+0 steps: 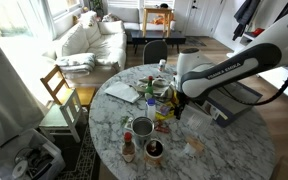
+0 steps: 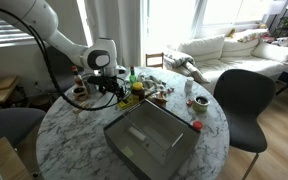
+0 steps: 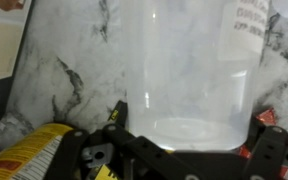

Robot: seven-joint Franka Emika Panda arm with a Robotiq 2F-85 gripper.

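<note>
Wrist view showed a clear jar (image 3: 192, 70) standing upright on the marble worktop (image 3: 74, 60) between the wide-open jaws, with a yellow packet (image 3: 24, 150) just beside it. The jar looked empty, light, smooth-walled and probably slippery or fragile. A gentle hold low on its straight sides seemed best.

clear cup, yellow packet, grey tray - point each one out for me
clear cup (image 3: 189, 70), wrist view, on its see-through side wall
yellow packet (image 3: 24, 150), wrist view, on its printed front
grey tray (image 2: 149, 140), in an exterior view, on its bare floor
</note>
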